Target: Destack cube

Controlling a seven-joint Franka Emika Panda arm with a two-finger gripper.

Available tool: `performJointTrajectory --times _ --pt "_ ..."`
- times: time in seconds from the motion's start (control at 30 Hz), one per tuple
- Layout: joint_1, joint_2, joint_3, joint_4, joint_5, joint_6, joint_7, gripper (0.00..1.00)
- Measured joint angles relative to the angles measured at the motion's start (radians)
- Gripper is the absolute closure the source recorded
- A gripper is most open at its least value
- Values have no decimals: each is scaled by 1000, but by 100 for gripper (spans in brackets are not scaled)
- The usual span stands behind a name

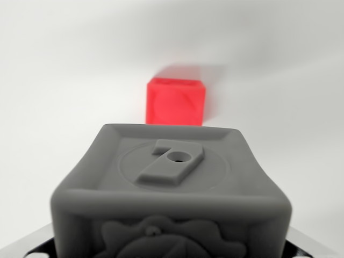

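Note:
A grey cube (172, 188) fills the lower half of the wrist view, very close to the camera. Its upper face carries a raised "7" inside a circle, and its near face a relief figure. Black parts of my gripper (172, 253) show at the bottom left and bottom right corners, flanking the cube, so the gripper looks shut on it. The fingertips themselves are hidden by the cube. Beyond it a red cube (176, 102) rests alone on the white surface (64, 80), apart from the grey cube.
The white surface spreads around the red cube on all sides, and the red cube casts a soft shadow behind it. Nothing else is in view.

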Motion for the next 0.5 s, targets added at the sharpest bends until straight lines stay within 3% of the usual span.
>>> performJointTrajectory --times 0.5 --pt "-25 -45 -2 -99 0 48 -53 100"
